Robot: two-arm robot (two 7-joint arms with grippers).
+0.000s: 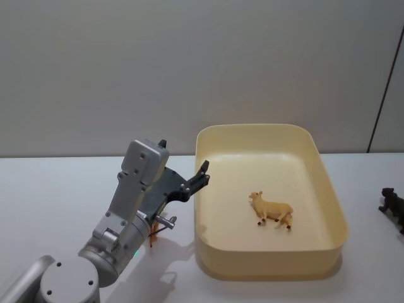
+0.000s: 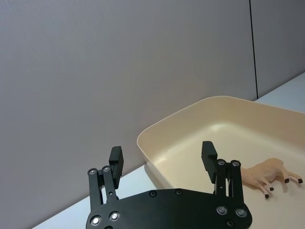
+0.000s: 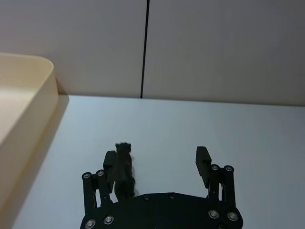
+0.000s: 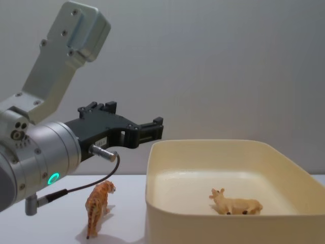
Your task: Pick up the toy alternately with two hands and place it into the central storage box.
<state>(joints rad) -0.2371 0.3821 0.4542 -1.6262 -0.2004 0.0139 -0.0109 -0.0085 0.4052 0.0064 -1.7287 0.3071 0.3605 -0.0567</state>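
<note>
The cream storage box (image 1: 334, 214) sits in the middle of the white worktop (image 1: 63, 189). A tan toy cow (image 1: 273, 210) lies on its side on the box floor, about midway between the side walls, with its dark hooves pointing toward the robot.

The left gripper (image 1: 201, 175) hangs in the air just outside the box's left wall, at about rim height. The chest view shows its tips (image 4: 155, 129) level with the far left corner and above the rim. Its black fingers (image 2: 116, 160) are spread wide apart with nothing between them. The left wrist view looks past them to the box rim (image 2: 157, 138) and the cow (image 2: 269, 174) inside.

Under the silver-grey left arm (image 4: 35, 157), which shows a green ring light, an orange toy tiger (image 4: 97, 206) stands upright on the worktop, just left of the box and clear of it.

A black toy animal (image 1: 391, 203) stands on the worktop well right of the box, at the edge of the head view. The right gripper (image 3: 157, 162) is still short of it, with its fingers (image 3: 203, 162) spread. In the right wrist view the animal (image 3: 125, 169) lines up with one finger, with a wide gap to the other.
</note>
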